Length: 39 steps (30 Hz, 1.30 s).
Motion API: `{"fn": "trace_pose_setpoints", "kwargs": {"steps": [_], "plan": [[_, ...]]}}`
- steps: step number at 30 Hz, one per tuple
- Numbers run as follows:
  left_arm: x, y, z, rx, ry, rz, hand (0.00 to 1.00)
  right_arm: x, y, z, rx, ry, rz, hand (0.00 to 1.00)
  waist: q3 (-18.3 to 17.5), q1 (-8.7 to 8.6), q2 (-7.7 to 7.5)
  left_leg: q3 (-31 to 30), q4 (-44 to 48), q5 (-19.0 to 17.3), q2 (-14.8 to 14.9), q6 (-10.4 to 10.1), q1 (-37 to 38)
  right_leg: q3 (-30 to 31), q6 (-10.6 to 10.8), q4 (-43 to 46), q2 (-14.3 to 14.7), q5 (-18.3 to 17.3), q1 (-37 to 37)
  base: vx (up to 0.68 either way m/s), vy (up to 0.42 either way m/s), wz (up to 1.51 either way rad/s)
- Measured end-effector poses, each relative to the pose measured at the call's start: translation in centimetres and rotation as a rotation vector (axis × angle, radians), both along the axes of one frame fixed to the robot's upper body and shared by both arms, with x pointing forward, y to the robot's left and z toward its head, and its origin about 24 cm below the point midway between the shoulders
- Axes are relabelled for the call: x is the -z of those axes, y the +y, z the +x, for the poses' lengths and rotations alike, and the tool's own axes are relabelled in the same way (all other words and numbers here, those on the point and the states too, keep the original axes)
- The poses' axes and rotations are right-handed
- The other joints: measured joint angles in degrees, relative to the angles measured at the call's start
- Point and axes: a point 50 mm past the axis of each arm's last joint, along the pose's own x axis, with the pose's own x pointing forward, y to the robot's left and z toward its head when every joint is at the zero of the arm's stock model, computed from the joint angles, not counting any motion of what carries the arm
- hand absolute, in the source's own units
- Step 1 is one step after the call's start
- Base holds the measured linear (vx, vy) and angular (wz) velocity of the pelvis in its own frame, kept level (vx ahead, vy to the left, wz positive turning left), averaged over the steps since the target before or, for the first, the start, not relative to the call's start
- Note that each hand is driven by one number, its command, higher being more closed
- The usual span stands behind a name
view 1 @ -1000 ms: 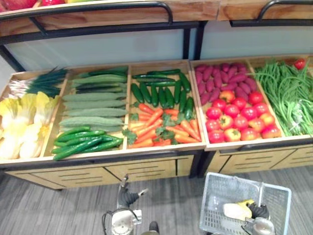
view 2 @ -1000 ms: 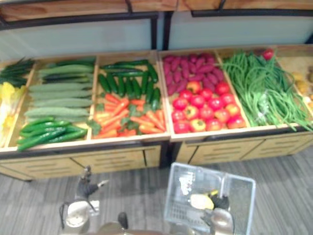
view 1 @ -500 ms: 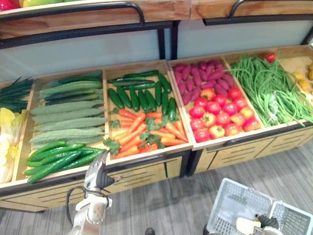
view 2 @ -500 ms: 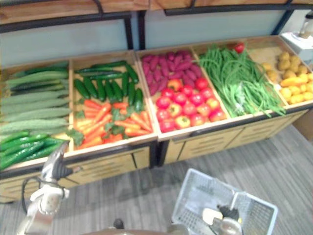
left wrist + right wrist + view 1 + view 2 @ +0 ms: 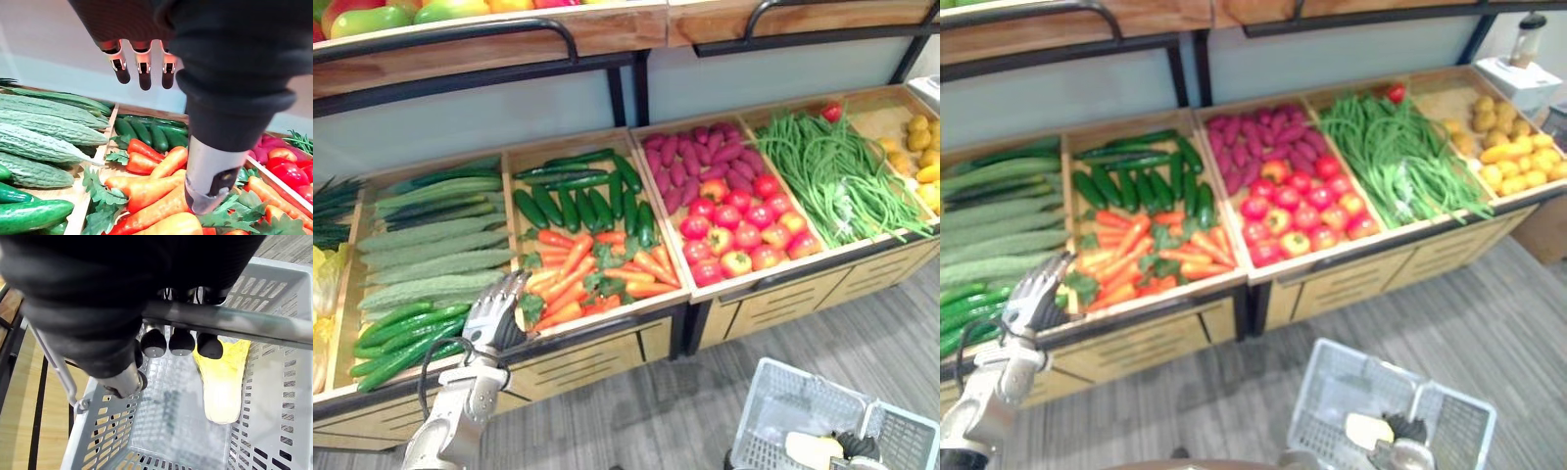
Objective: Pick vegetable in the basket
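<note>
Lying in the pale grey slotted basket (image 5: 771, 406) is a cabbage leaf (image 5: 222, 382), yellow at its frilled end and whitish at the stem, flat on the basket's bottom near one side wall. The right hand (image 5: 182, 340) has its fingers curled round the basket's metal handle (image 5: 244, 324). The left hand (image 5: 487, 315) hangs over the counter's front edge, fingers straight and holding nothing, above the carrots (image 5: 579, 272) beside the cucumbers (image 5: 403, 335).
</note>
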Motion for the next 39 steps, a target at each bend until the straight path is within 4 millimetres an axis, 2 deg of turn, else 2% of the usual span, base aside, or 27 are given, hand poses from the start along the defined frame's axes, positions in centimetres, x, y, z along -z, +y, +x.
{"fn": "trace_pose_setpoints", "kwargs": {"steps": [11,19,22,25,29,39], "plan": [[1.9,0.4,2.0,-0.003,0.108,0.022,0.00,-0.7,-0.3,1.4,-0.037,-0.033,-0.035,1.00,0.8,-0.05,-0.37,2.0,0.2,0.0,-0.2,0.0,-2.7,2.4,0.4,-0.6,0.1,1.3,-4.0,-0.01,-0.008,-0.10],[1.7,0.6,5.1,-0.042,0.130,0.050,0.00,-3.2,-1.2,5.6,-0.076,-0.160,-0.094,1.00,6.3,-1.38,-0.61,1.9,1.1,-0.1,-0.4,0.1,-5.1,4.6,0.6,0.9,0.0,1.7,-7.9,0.00,-0.012,-0.12],[0.1,0.7,6.8,-0.058,0.059,0.057,0.00,-4.1,-1.6,6.8,-0.100,-0.190,-0.126,1.00,7.8,-1.52,-0.65,1.9,1.9,-0.1,-0.4,0.1,-6.7,5.4,0.6,1.6,0.0,2.0,-9.8,-0.01,-0.017,-0.12],[-0.2,0.4,7.2,-0.055,0.049,0.064,0.00,-4.8,-1.8,7.5,-0.118,-0.211,-0.155,1.00,8.6,-1.45,-0.04,1.9,2.0,-0.3,-0.4,0.1,-6.9,5.9,0.6,1.9,0.0,2.1,-10.3,-0.02,-0.011,-0.07],[-1.1,0.5,8.0,-0.067,0.007,0.060,0.00,-5.2,-1.5,8.3,-0.146,-0.237,-0.164,1.00,9.3,-1.38,-0.31,1.9,2.9,-0.4,-0.4,0.1,-8.6,6.4,0.8,2.2,-0.1,2.6,-12.0,-0.05,-0.004,-0.03],[-2.2,0.7,9.0,-0.102,-0.039,0.060,0.00,-5.4,-1.4,8.5,-0.140,-0.247,-0.183,1.00,10.3,-1.40,-0.93,2.2,3.1,-0.2,-0.5,0.3,-9.6,7.1,1.2,0.7,-0.1,4.0,-12.8,-0.02,0.001,-0.04]]}}
